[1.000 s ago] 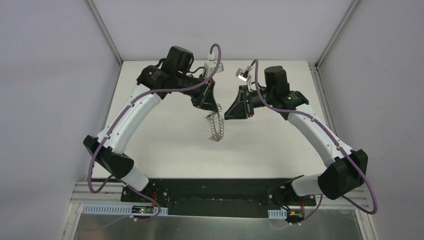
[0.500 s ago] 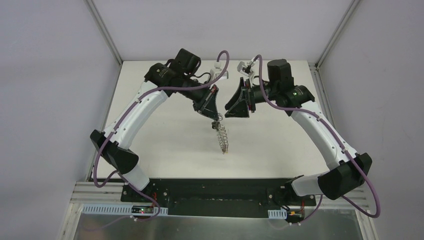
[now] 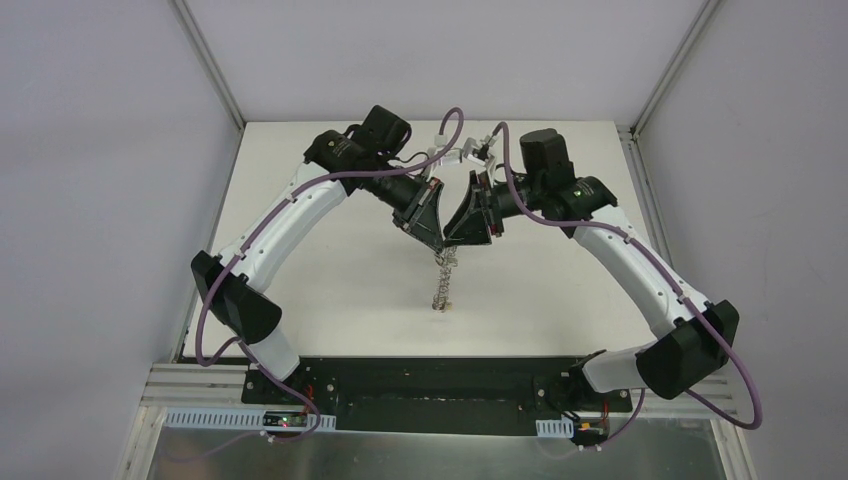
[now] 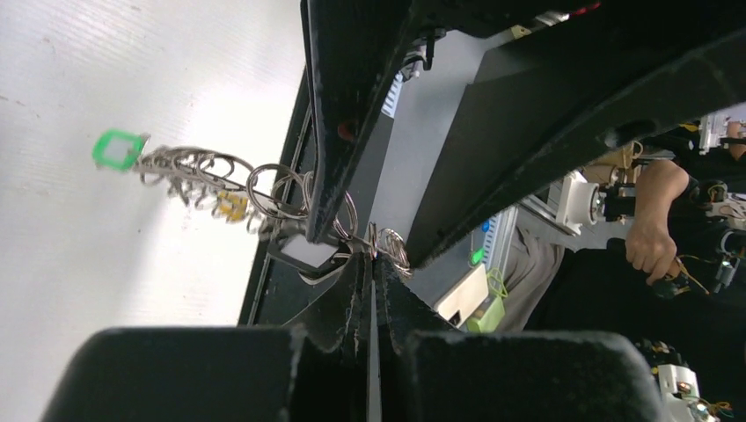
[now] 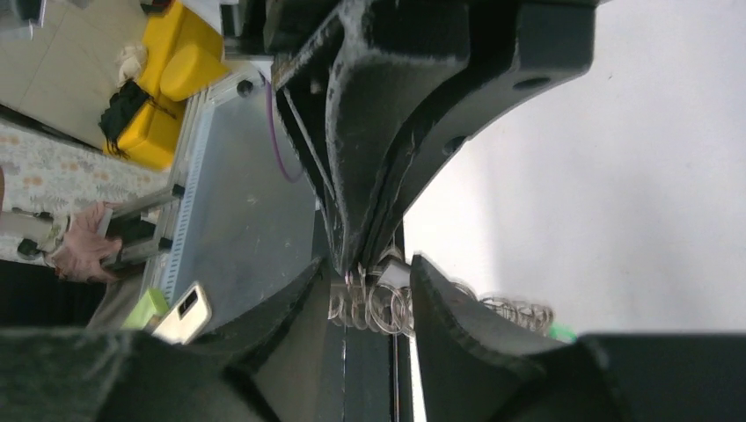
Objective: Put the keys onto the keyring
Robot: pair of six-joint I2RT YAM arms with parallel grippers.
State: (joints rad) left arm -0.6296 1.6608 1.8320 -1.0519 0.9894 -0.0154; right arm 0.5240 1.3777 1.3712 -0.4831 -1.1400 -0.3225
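My left gripper (image 3: pixel 433 236) is shut on the top of the keyring (image 3: pixel 441 278), a grey chain of small wire rings that hangs straight down over the white table. In the left wrist view the jaws (image 4: pixel 373 257) pinch the rings (image 4: pixel 264 186). The green key head (image 4: pixel 117 149) hangs at the chain's far end and the yellow-orange key (image 4: pixel 233 207) partway along. My right gripper (image 3: pixel 460 236) is open and meets the left one tip to tip. Its fingers (image 5: pixel 457 321) straddle the top rings (image 5: pixel 376 305) and are closing. I cannot make out the black key for sure.
The white table (image 3: pixel 330 270) is walled by grey panels with aluminium posts at the back corners. The black base rail (image 3: pixel 430 385) runs along the near edge. Purple cables loop over both wrists.
Both grippers were already close together and now meet at the middle. The keyring, held by the left gripper, has swung from slanted to hanging straight down. The right fingers now sit around its top rings.
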